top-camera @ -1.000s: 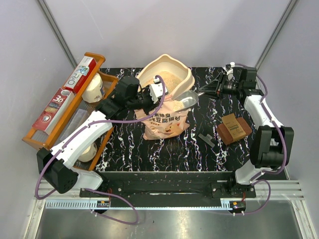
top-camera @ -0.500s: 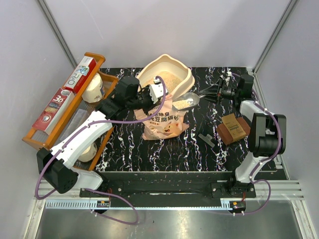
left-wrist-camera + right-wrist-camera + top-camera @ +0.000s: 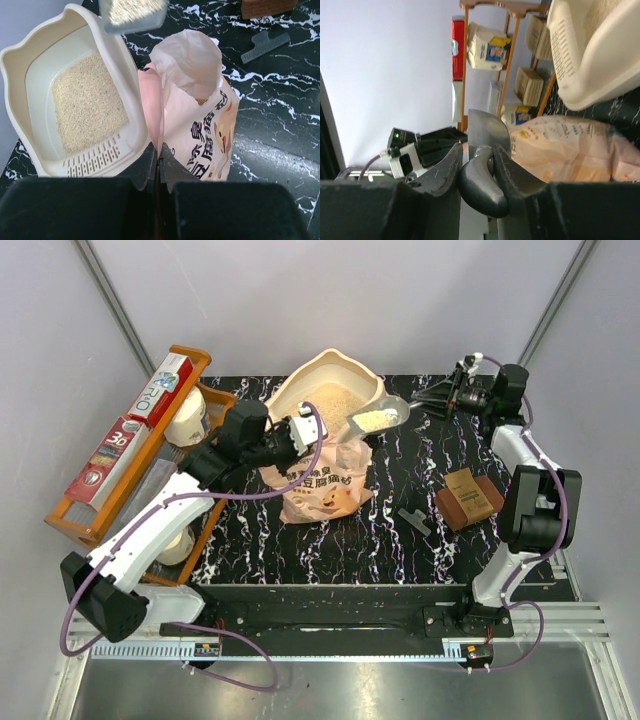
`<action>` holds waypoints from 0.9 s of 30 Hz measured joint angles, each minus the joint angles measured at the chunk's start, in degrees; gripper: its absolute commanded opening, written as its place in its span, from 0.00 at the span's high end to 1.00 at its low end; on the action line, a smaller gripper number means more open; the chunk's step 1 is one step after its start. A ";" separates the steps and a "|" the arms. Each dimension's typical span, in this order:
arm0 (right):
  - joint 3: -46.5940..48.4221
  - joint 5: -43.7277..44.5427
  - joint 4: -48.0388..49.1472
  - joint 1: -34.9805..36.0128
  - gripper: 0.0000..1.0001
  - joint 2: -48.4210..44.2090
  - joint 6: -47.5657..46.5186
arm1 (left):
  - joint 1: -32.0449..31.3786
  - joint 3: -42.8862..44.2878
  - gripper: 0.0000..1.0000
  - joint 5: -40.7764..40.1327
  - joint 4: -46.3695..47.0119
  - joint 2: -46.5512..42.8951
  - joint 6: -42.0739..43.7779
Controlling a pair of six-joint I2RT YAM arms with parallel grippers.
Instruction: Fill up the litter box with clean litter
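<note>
From above, the orange wooden rack (image 3: pixel 130 455) with cartons and boxes stands along the left edge of the black marbled table (image 3: pixel 400 550), and a brown block (image 3: pixel 468 498) and a grey clip (image 3: pixel 413 520) lie on the right, well apart from the work. The litter box (image 3: pixel 300 380) sits at the far middle with clean litter (image 3: pixel 328 403) spread over its floor. The pink bag (image 3: pixel 325 485) stands just in front of it, touching its near wall. The left gripper (image 3: pixel 312 435) is clenched on the bag's upper edge, just beside the box's near rim. The right gripper (image 3: pixel 428 403) grasps the handle of a grey scoop (image 3: pixel 378 418), whose bowl, loaded with granules, hangs over the box's right rim. In the left wrist view the left gripper (image 3: pixel 159 160) pinches the bag (image 3: pixel 200 125) at its open mouth. The litter box (image 3: pixel 30 75) lies to the left against the bag, the litter (image 3: pixel 87 102) covers part of its floor, and the scoop (image 3: pixel 132 15) is at the top edge. In the right wrist view the right gripper (image 3: pixel 479 157) is clamped around the scoop's dark handle (image 3: pixel 482 187). The bag (image 3: pixel 570 145) lies beyond it, then the box (image 3: pixel 605 65), with the rack (image 3: pixel 505 65) behind.
</note>
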 measured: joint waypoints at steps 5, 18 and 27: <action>7.80 6.58 -9.90 -0.04 1.00 1.25 -6.93 | 0.46 -2.60 1.00 0.04 -1.03 -3.58 1.75; 35.82 37.38 -37.31 4.98 1.00 10.16 -26.86 | 0.52 -5.42 1.00 3.52 -1.77 -6.93 2.36; 47.67 53.81 -45.09 11.91 1.00 14.34 -39.17 | 0.72 -7.28 1.00 4.90 -1.68 -8.98 2.25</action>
